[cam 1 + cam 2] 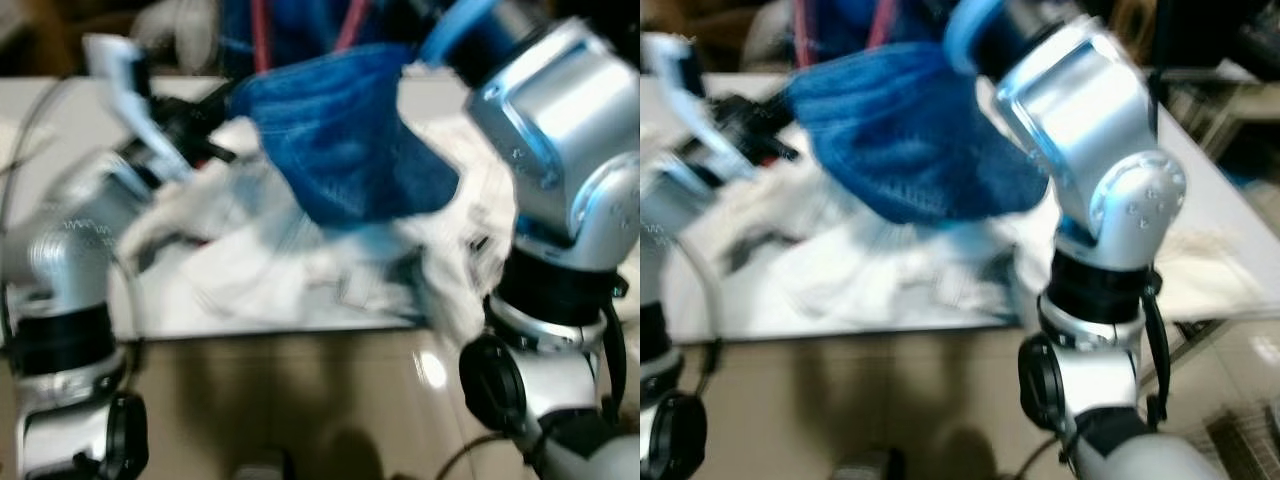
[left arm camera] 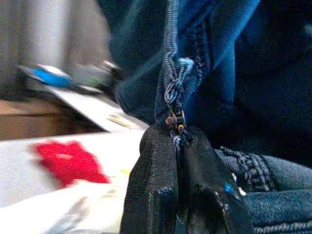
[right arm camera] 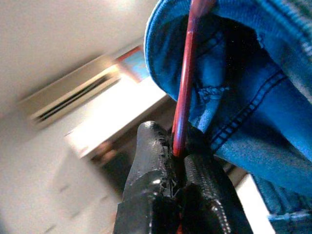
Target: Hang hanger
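Blurred head views. Blue denim garment (image 1: pixel 340 140) held up above the white table (image 1: pixel 60 120), spread between both arms, drooping toward the near side over a heap of white cloth (image 1: pixel 270 260). Red hanger (image 3: pixel 187 68) seen as a thin red rod running up from the right end effector (image 3: pixel 178 161) into the folded denim edge; two red bars also visible at the far top of the left eye view, above the garment.

Right end effector raised high on the right, fingers (image 3: pixel 151 165) pressed narrow around the red rod, hanger clamped between them and touching both pads. Denim hanging directly over and beside that grip, its stitched seam just next to the rod. Ceiling and a wall air conditioner (image 3: pixel 73 95) behind, blurred.

Left end effector (image 2: pixel 178 141) on the left side of the garment, fingers closed tight on a denim seam, a small metal zipper pull (image 2: pixel 175 119) sitting right at the fingertips. More denim piled against the fingers on one side. Red scrap (image 2: pixel 70 161) lying on the white surface beyond the left grip, well apart from it; a blue item farther off, too blurred to tell.

Silver right forearm (image 1: pixel 1090 150) large in the foreground, tan floor (image 1: pixel 300 400) below the near table edge.
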`<state>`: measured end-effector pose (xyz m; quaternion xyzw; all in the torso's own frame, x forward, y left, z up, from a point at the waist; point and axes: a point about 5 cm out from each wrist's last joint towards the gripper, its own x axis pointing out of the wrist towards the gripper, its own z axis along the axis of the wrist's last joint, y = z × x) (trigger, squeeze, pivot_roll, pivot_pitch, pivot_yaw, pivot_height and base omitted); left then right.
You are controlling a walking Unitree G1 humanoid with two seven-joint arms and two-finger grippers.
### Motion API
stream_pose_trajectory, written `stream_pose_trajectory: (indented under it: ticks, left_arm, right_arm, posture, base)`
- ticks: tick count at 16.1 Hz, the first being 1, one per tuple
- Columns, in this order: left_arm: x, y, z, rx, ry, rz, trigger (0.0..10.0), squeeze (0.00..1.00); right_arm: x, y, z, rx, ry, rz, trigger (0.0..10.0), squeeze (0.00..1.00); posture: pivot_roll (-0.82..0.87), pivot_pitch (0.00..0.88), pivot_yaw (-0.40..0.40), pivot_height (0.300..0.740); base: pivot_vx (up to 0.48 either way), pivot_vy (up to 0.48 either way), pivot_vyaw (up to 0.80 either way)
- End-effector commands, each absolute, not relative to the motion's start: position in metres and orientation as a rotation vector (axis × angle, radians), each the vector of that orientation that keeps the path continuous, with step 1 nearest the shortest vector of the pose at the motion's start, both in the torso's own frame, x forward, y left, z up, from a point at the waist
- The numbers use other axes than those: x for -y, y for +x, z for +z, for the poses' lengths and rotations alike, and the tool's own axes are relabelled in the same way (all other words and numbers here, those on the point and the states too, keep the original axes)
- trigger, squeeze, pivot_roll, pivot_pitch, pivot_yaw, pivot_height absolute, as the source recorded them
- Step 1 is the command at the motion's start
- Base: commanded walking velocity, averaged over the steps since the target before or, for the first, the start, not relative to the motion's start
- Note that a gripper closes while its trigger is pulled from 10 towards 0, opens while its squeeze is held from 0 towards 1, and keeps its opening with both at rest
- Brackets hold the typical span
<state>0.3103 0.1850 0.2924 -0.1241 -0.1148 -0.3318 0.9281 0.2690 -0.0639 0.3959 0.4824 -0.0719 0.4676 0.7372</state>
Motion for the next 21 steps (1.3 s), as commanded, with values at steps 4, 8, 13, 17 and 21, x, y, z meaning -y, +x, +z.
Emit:
stream_pose_trajectory:
  ticks: [4,8,13,17,21]
  left_arm:
    - [-0.183,0.303,0.293,0.193,-0.222,-0.662,0.0,0.00]
    - [-0.176,0.303,0.271,0.079,-0.191,-0.595,0.0,0.00]
    - [-0.164,0.300,0.264,0.053,-0.147,-0.583,0.0,0.00]
    - [-0.172,0.296,0.269,0.066,-0.105,-0.538,0.0,0.00]
    - [-0.172,0.292,0.266,0.035,-0.072,-0.536,0.0,0.00]
  right_arm:
    - [0.066,0.262,0.398,0.195,1.075,1.079,10.0,0.00]
    - [0.069,0.266,0.367,0.106,1.062,0.999,10.0,0.00]
    - [0.061,0.266,0.305,-0.056,0.910,0.918,10.0,0.00]
    - [0.065,0.264,0.274,-0.153,0.880,0.865,10.0,0.00]
    - [0.071,0.267,0.257,-0.181,0.835,0.817,10.0,0.00]
  posture:
    - [0.07,0.007,-0.006,0.740]
    - [0.05,0.019,-0.001,0.740]
    - [0.03,0.022,-0.005,0.740]
    - [0.04,0.025,-0.019,0.740]
    - [0.05,0.025,-0.021,0.740]
  base:
    - [0.000,0.000,0.75]
    - [0.000,0.000,0.75]
    - [0.000,0.000,0.75]
    - [0.000,0.000,0.75]
    - [0.000,0.000,0.75]
